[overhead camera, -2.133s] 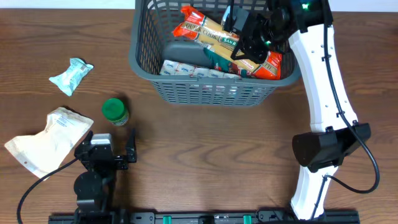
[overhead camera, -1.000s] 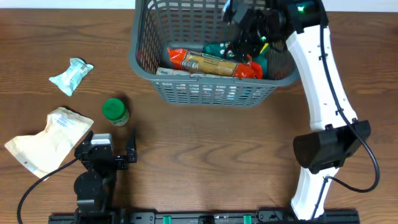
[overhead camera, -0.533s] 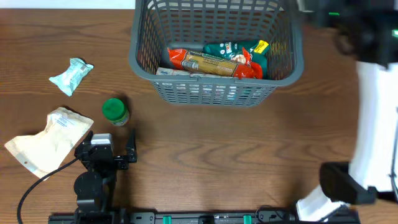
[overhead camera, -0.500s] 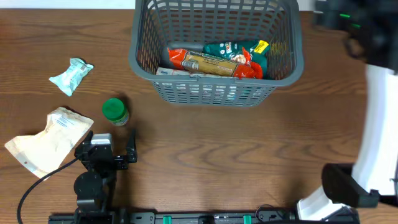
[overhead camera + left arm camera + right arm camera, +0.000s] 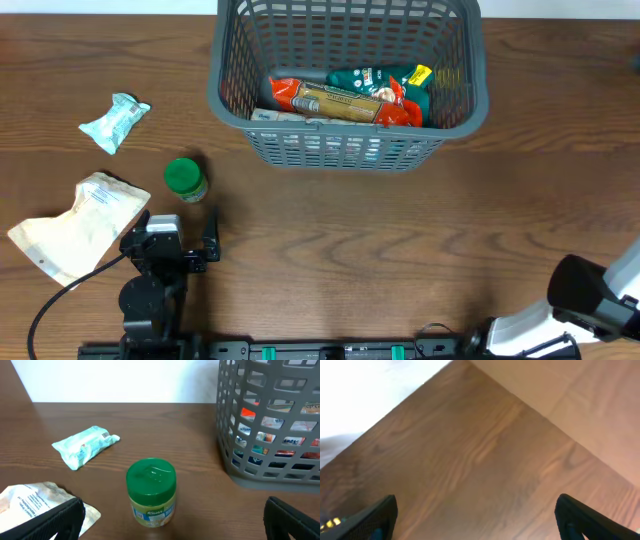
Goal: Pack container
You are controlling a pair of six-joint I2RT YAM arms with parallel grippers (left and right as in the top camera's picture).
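The container [image 5: 345, 150], a dark grey lattice basket, stands at the back centre and shows at the right of the left wrist view [image 5: 270, 435]. Inside it lie an orange-red pasta packet [image 5: 340, 100], a green packet [image 5: 375, 80] and a white pack [image 5: 262, 115]. My left gripper [image 5: 172, 235] rests near the front left, open, with nothing between its fingers [image 5: 55, 520]. It faces a green-lidded jar [image 5: 151, 491]. My right gripper [image 5: 477, 510] is open over bare wood. In the overhead view only that arm's base [image 5: 590, 300] shows.
On the left of the table lie the green-lidded jar [image 5: 185, 180], a pale teal packet [image 5: 113, 120] and a crumpled beige pouch [image 5: 75, 225]. The teal packet [image 5: 85, 446] and pouch [image 5: 30, 502] also appear in the left wrist view.
My right arm has lifted out of the container and swung off to the right, out of the overhead view. The orange-red packet now lies in the container. The left arm has not moved.
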